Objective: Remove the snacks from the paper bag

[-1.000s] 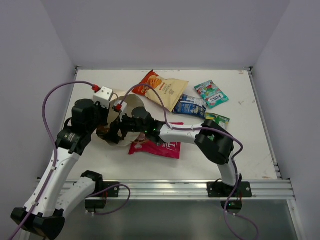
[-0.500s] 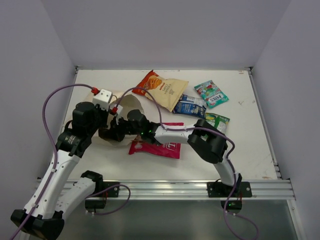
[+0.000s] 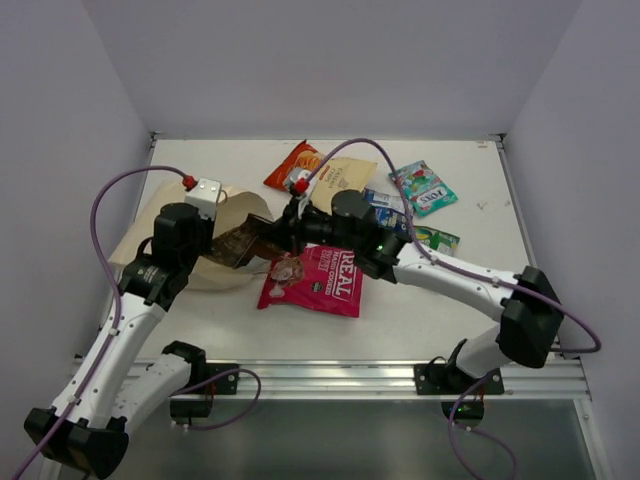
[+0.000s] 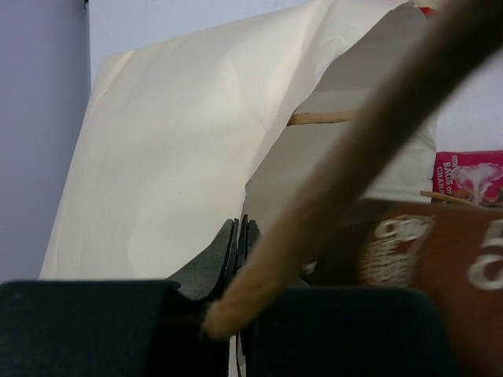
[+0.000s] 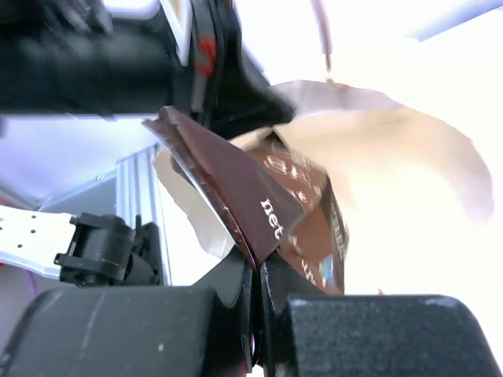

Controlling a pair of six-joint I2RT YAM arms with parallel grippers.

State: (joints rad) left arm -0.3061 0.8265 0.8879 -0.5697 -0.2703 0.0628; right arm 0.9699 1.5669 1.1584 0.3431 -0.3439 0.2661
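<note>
The paper bag [image 3: 160,240] lies on its side at the left, mouth toward the middle. My left gripper [image 3: 213,248] is shut on the bag's mouth edge; in the left wrist view the jaws [image 4: 241,228] pinch the paper [image 4: 181,157] and a blurred handle [image 4: 361,149] crosses in front. A brown pack [image 3: 248,243] sticks out of the mouth. My right gripper [image 3: 283,238] is shut on its end, and the right wrist view shows the pack [image 5: 275,204] clamped at the fingertips [image 5: 257,271]. The pink REAL bag [image 3: 322,280] lies just beside the mouth.
Other snacks lie on the table: an orange-and-cream chip bag [image 3: 330,172] at the back, a blue pack [image 3: 385,212], a teal-pink pack [image 3: 423,188] and a green pack [image 3: 437,240] to the right. Walls close in on three sides.
My right gripper, first open inside the bag's mouth, has shut on the brown pack and drawn it rightward, partly out. The bag has sagged flatter. My left gripper keeps its hold.
</note>
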